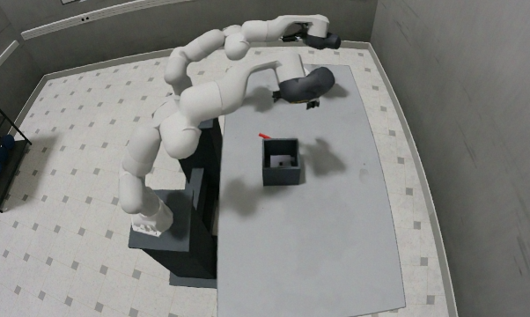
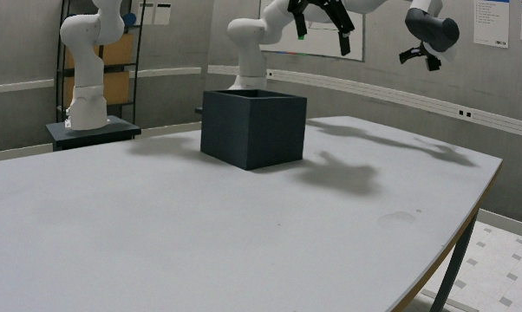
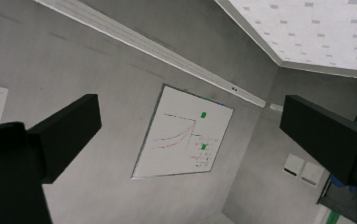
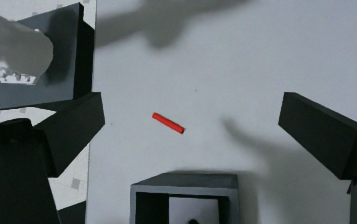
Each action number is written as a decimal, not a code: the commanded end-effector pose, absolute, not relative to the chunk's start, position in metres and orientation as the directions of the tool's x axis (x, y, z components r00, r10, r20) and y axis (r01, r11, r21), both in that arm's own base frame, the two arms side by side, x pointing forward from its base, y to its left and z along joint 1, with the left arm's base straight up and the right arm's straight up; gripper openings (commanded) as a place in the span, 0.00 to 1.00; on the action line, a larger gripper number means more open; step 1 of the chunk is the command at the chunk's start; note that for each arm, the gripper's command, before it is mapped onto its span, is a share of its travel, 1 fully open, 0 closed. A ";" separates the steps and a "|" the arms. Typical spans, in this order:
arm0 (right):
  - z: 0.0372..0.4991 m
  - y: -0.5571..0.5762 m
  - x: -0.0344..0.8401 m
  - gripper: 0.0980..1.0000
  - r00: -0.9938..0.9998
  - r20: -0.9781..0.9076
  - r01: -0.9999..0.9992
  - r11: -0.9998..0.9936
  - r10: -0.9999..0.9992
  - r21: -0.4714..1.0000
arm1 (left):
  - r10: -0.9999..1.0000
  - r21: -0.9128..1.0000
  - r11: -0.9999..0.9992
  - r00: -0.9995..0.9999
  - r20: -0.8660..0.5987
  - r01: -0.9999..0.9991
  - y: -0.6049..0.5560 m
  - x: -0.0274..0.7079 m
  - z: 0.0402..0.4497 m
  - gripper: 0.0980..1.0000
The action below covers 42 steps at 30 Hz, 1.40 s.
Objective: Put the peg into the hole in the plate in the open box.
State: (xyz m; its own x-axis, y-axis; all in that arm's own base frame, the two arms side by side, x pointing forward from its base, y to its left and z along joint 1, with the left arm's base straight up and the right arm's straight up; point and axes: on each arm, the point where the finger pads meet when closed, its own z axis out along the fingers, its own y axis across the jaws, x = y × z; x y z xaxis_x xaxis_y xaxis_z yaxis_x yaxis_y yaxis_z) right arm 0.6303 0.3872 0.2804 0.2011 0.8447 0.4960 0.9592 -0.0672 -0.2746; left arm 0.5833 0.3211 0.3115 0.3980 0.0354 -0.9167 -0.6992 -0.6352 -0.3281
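peg (image 1: pixel 264 136) (image 4: pixel 168 123), smooth, red, slender, cylindrical

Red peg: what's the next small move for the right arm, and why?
I'd centre the right gripper over the peg, then ease down. The peg lies flat on the table outside the box, the jaws are open and well above it, and the wrist view shows it off-centre between them.
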 end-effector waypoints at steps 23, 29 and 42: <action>0.281 0.381 0.633 1.00 0.216 0.491 0.957 -0.083 0.844 -0.277 | 0.012 -0.326 -0.644 0.417 -0.909 -0.692 0.308 0.581 0.308 1.00; 0.284 0.341 0.650 1.00 0.306 0.463 0.938 -0.181 0.832 -0.295 | -0.082 -0.311 -0.677 0.489 -0.869 -0.667 0.250 0.569 0.296 1.00; 0.297 0.194 0.690 1.00 0.611 0.357 0.790 -0.512 0.707 -0.338 | -0.205 -0.281 -0.723 0.583 -0.786 -0.631 0.164 0.550 0.281 1.00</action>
